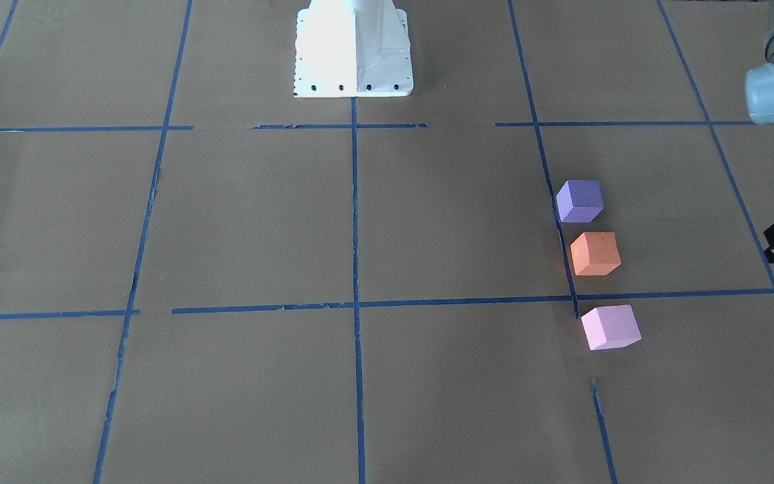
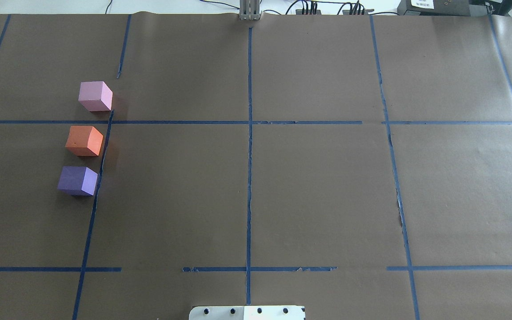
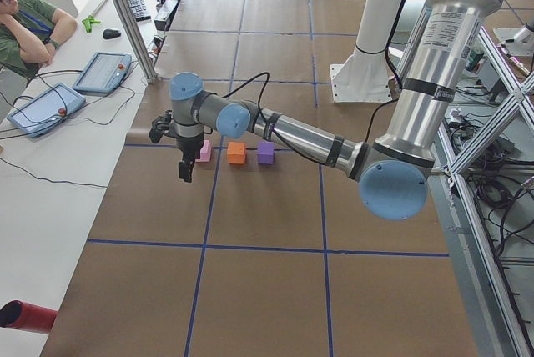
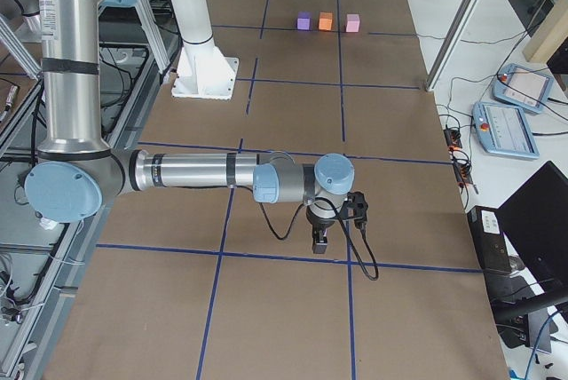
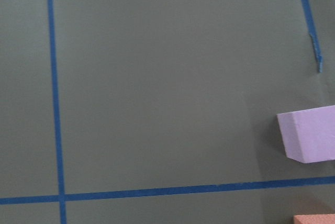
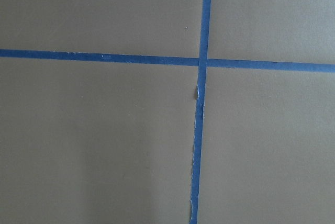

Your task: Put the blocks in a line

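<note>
Three foam cubes stand in a row beside a blue tape line: purple [image 1: 580, 200], orange [image 1: 595, 253] and light pink [image 1: 610, 327]. There are small gaps between them, and the pink one stands a little further off, across a tape line. In the overhead view they are pink [image 2: 95, 96], orange [image 2: 84, 140] and purple [image 2: 78, 181]. My left gripper [image 3: 185, 172] hangs above the table just outside the pink cube, holding nothing that I can see. Its wrist view shows the pink cube [image 5: 309, 132] at the right edge. My right gripper [image 4: 319, 240] hangs far from the cubes. I cannot tell whether either gripper is open or shut.
The white robot base [image 1: 353, 54] stands at the table's middle edge. Blue tape lines [image 2: 249, 155] divide the brown paper cover into squares. An operator [image 3: 25, 27] sits at a side bench with teach pendants [image 3: 104, 72].
</note>
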{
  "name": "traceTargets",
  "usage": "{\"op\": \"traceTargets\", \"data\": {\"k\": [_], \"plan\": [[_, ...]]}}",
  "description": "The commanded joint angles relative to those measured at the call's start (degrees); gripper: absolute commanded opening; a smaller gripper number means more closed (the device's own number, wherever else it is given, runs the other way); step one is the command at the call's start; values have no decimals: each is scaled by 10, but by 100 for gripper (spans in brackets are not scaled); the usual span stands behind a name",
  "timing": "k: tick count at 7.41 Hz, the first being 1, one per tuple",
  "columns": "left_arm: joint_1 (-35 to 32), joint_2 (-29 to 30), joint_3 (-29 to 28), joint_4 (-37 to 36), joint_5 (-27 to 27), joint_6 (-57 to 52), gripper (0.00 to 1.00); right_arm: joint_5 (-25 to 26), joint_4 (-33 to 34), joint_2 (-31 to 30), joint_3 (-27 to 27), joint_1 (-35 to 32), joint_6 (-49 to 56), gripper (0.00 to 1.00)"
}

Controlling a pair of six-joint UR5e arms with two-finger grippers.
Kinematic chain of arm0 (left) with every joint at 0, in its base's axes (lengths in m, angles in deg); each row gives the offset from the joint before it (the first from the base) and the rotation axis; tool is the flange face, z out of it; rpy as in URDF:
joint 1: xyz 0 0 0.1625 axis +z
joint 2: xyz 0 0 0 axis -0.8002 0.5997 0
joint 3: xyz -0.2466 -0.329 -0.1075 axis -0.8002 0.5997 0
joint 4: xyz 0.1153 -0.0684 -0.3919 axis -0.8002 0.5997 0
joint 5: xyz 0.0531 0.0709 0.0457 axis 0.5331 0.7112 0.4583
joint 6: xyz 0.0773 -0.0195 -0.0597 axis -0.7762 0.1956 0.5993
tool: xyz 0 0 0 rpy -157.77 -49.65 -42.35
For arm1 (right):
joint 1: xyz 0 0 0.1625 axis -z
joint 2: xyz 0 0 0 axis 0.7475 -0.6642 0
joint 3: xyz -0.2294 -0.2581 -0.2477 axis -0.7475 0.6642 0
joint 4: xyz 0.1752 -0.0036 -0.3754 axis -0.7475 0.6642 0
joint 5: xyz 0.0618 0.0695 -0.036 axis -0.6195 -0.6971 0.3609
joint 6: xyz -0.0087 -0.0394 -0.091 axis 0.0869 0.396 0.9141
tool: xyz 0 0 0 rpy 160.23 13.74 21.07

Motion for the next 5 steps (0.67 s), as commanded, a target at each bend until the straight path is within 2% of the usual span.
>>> {"op": "traceTargets", "data": {"k": [1, 3, 5], "plan": [[-53, -47, -45, -5, -73, -123, 100, -1, 0, 0, 0, 0, 0, 100], [-81, -100, -46, -8, -99, -209, 100, 0, 0, 0, 0, 0, 0, 100], [-113, -115, -39, -45, -99, -229, 100, 0, 0, 1, 0, 1, 0, 100]]}}
